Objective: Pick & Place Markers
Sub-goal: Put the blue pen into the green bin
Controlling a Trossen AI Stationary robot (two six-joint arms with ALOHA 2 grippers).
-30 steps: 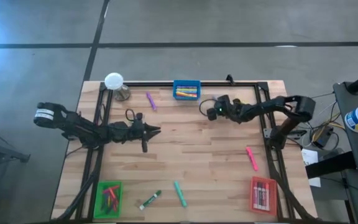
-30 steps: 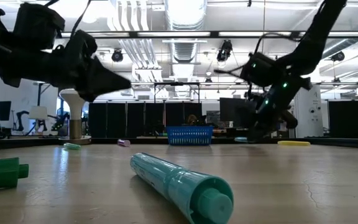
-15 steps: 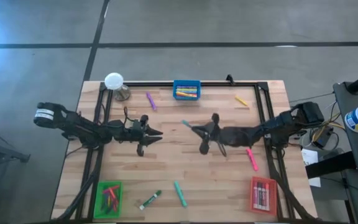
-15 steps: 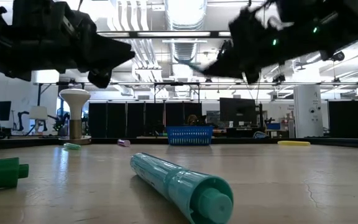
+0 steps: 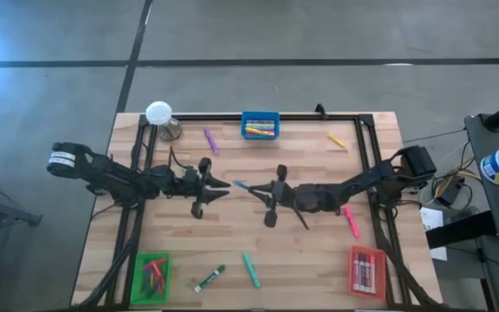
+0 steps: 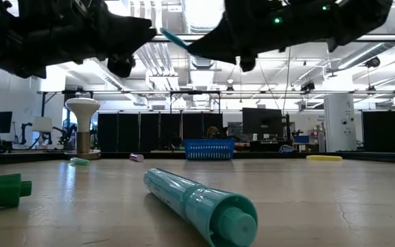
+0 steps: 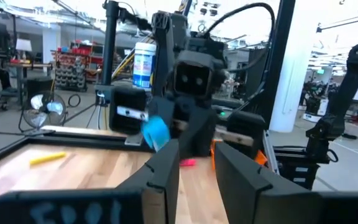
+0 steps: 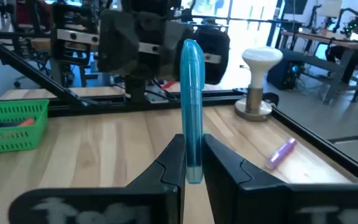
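Note:
A teal marker (image 5: 241, 185) is up in the air over the table's middle, shut in my right gripper (image 5: 256, 189). In the right wrist view it sticks out past the right gripper (image 8: 192, 140) toward the left arm. My left gripper (image 5: 224, 185) faces it from the table's left, open. In the left wrist view the teal marker's free end (image 7: 156, 132) shows just ahead of my left gripper (image 7: 197, 149). Loose markers lie flat on the wood: purple (image 5: 210, 141), yellow (image 5: 336, 140), pink (image 5: 351, 220), teal (image 5: 250, 269), green-and-white (image 5: 209, 278). My right gripper pinches the teal marker between its two fingers at the marker's rear end (image 8: 192, 163). The fingers come about level from the table's right and lie along the marker. The marker is lifted clear, and its free end (image 6: 164, 31) points at the left gripper, tipped slightly up.
A blue tray (image 5: 260, 126) with markers sits at the far edge, a green tray (image 5: 152, 274) at the near left and a red tray (image 5: 366, 269) at the near right. A white mushroom-shaped stand (image 5: 158, 113) is at the far left corner. Black frame rails run along both sides.
My right gripper has swung from the far right, beside the blue tray, toward the table's middle and left, and ended close in front of the left gripper with the teal marker held out. My left gripper has edged a little toward the right.

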